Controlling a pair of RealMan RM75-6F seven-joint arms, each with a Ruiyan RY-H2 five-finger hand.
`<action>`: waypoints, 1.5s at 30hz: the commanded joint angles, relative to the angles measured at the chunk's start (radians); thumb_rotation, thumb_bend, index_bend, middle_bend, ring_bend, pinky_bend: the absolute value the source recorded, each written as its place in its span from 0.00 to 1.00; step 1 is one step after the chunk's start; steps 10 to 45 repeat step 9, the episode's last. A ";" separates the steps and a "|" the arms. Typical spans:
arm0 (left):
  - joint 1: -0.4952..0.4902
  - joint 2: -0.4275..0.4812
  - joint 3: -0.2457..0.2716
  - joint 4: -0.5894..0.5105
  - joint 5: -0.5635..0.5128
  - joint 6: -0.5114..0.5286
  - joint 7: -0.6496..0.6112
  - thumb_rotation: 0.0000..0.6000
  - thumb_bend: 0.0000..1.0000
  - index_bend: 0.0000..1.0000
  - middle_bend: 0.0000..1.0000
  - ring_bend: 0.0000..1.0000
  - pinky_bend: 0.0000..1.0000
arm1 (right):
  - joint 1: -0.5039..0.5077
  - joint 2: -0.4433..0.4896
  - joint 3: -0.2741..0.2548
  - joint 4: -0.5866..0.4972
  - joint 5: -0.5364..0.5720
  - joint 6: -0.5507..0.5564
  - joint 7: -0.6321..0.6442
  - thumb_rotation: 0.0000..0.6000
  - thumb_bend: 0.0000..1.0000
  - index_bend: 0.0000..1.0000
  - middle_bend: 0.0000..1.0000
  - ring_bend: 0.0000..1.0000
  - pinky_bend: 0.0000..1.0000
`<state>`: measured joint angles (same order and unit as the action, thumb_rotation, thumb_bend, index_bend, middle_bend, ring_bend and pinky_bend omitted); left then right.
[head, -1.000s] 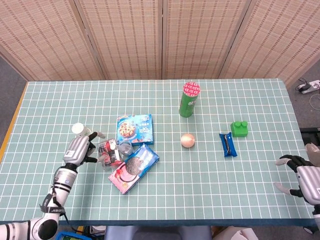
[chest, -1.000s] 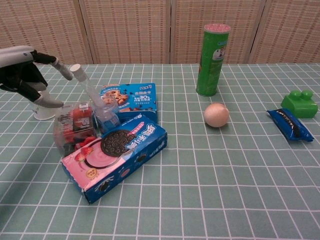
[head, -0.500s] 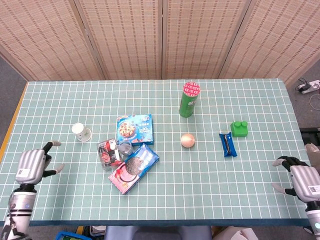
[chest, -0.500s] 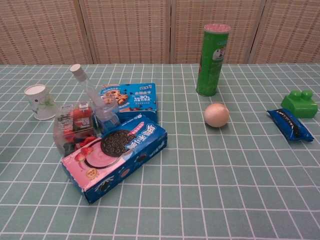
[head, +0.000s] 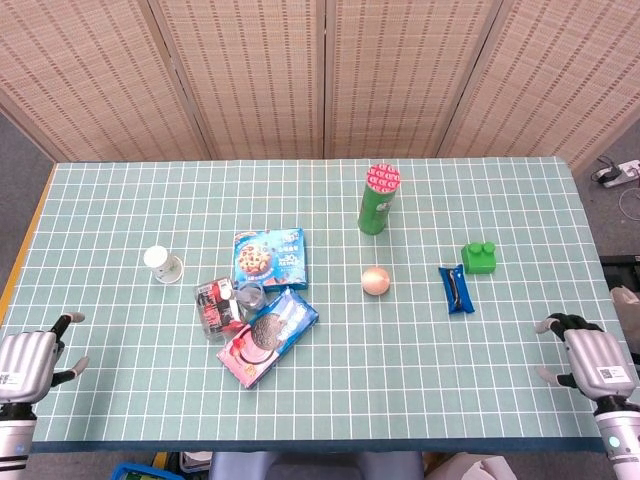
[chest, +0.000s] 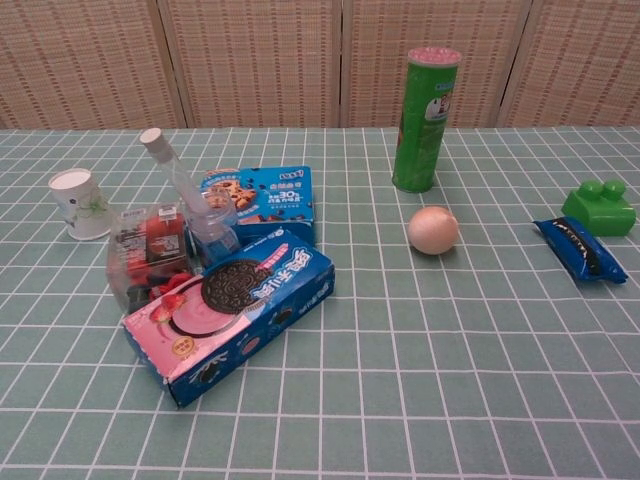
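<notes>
While both hands hang empty with fingers apart at the worktop's (head: 100, 200) near corners — left hand (head: 28, 360) at 8 o'clock, right hand (head: 590, 358) at 4 — the paper cup (head: 160, 263) stands nearest the left, at 10 o'clock from the snack boxes (head: 268, 335); any pickup calls for a fresh reach.

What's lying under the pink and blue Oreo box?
The Oreo box leans on the clear snack pack and bottle, its right end on the table. Anything beneath is hidden.

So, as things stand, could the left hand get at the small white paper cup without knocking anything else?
Probably yes. The left hand is open at the table's near left corner, and only bare tablecloth lies between it and the paper cup. The clear snack pack and bottle stand to the cup's right, apart from it.
</notes>
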<state>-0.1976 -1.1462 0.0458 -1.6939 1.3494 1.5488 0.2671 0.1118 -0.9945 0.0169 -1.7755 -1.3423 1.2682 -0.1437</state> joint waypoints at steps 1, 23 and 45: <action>0.014 -0.012 -0.005 0.033 0.007 -0.012 -0.030 1.00 0.04 0.42 1.00 1.00 1.00 | -0.002 0.003 -0.001 -0.001 -0.006 0.005 0.006 1.00 0.13 0.38 0.30 0.23 0.34; 0.022 -0.034 -0.026 0.059 0.023 -0.032 -0.043 1.00 0.04 0.42 1.00 1.00 1.00 | -0.003 0.013 -0.008 0.003 -0.028 0.007 0.034 1.00 0.13 0.38 0.30 0.23 0.34; 0.022 -0.034 -0.026 0.059 0.023 -0.032 -0.043 1.00 0.04 0.42 1.00 1.00 1.00 | -0.003 0.013 -0.008 0.003 -0.028 0.007 0.034 1.00 0.13 0.38 0.30 0.23 0.34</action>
